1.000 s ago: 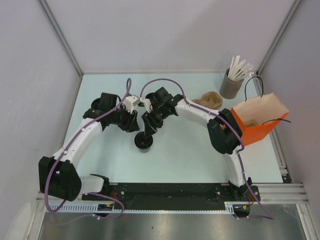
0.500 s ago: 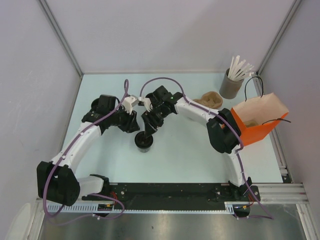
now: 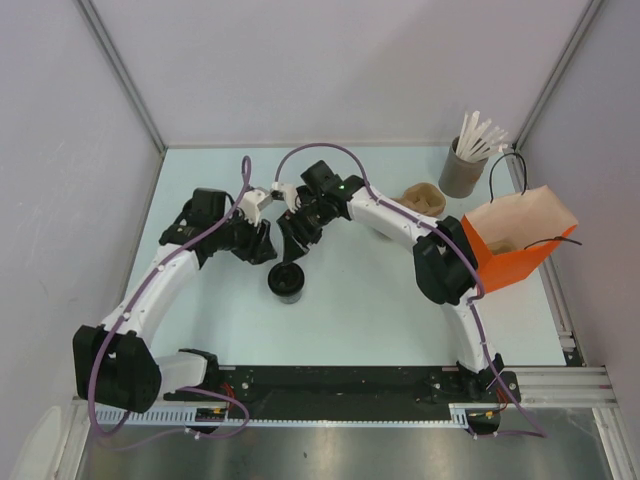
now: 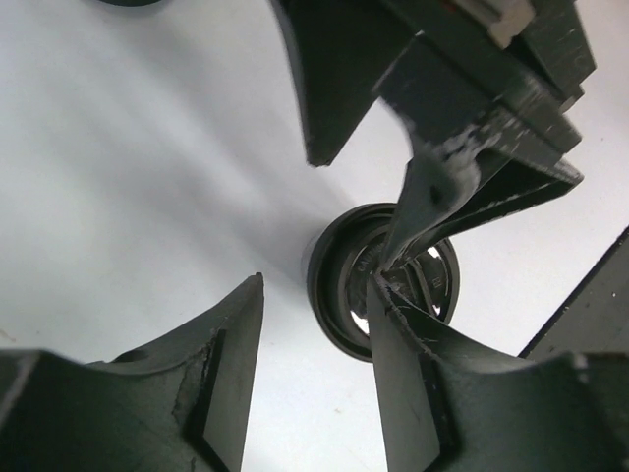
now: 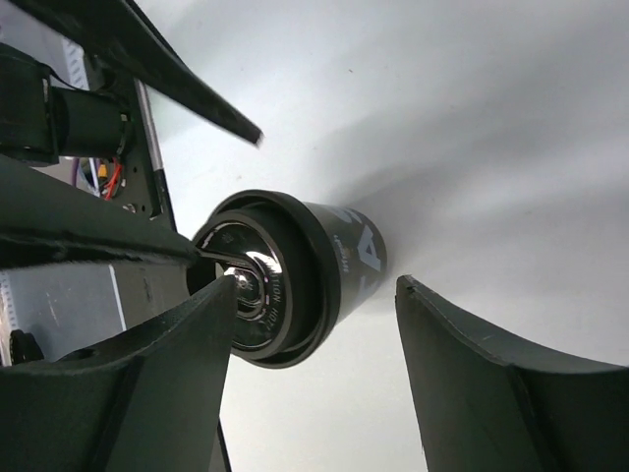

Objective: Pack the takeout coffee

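The takeout coffee (image 3: pixel 286 281) is a small black cup with its round black lid on, standing upright on the pale table. Both grippers hover just beyond it, on its far side. My left gripper (image 3: pixel 264 250) is open with nothing between its fingers; in the left wrist view the lidded cup (image 4: pixel 432 287) sits past my right fingertip (image 4: pixel 393 374), below the gripper (image 4: pixel 314 285). My right gripper (image 3: pixel 292 242) is open too. In the right wrist view the cup (image 5: pixel 339 258) lies below the gripper (image 5: pixel 316 287), untouched. The orange bag (image 3: pixel 512 256) stands open at the right.
A grey tub of white sticks (image 3: pixel 462 172) stands at the back right, with a brown moulded cup carrier (image 3: pixel 425 198) beside it. Grey walls close off the left, back and right. The two arms' wrists nearly meet above the cup.
My right gripper has drawn back from the cup toward the far side, and both grippers' jaws have widened. The cup stays in place with its lid on.
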Controlling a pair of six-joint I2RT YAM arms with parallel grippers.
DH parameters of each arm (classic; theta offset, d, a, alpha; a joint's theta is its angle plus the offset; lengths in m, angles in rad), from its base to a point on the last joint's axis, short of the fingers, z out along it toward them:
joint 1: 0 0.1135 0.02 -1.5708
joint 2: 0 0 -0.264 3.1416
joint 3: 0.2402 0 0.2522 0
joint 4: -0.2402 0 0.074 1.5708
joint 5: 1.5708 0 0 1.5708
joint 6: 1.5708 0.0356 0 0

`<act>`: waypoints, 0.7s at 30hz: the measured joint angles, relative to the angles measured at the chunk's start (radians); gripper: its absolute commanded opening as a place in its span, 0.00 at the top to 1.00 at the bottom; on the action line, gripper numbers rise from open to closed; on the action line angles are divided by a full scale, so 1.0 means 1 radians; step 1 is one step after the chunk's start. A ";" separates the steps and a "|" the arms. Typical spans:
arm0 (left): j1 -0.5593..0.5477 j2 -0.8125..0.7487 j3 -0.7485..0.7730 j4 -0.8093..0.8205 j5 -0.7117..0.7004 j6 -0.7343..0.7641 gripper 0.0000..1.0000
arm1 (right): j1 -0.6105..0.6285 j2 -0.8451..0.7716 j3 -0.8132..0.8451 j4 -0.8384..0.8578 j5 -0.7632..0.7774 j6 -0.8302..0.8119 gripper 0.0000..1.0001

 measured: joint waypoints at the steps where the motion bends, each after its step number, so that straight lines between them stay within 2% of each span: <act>1: 0.009 -0.002 0.001 -0.001 0.001 0.000 0.47 | -0.002 -0.001 0.000 -0.003 0.006 -0.002 0.31; 6: 0.052 -0.018 0.022 -0.010 0.033 0.007 0.45 | -0.015 -0.050 -0.057 -0.010 0.042 -0.030 0.32; 12: 0.057 -0.065 0.016 -0.034 0.115 0.062 0.40 | -0.026 -0.206 -0.266 0.016 0.081 -0.103 0.30; 13: 0.057 -0.067 0.014 -0.034 0.117 0.065 0.38 | -0.023 -0.224 -0.291 0.016 0.091 -0.116 0.29; 16: 0.058 -0.061 0.003 -0.042 0.111 0.080 0.19 | -0.002 -0.279 -0.361 0.035 0.133 -0.166 0.24; 18: 0.066 -0.050 0.003 -0.046 0.111 0.079 0.12 | 0.024 -0.313 -0.390 0.043 0.175 -0.201 0.22; 19: 0.074 -0.046 0.002 -0.047 0.111 0.080 0.03 | 0.036 -0.325 -0.397 0.046 0.193 -0.213 0.22; 21: 0.099 -0.040 0.002 -0.050 0.111 0.079 0.00 | 0.067 -0.359 -0.403 0.060 0.243 -0.241 0.22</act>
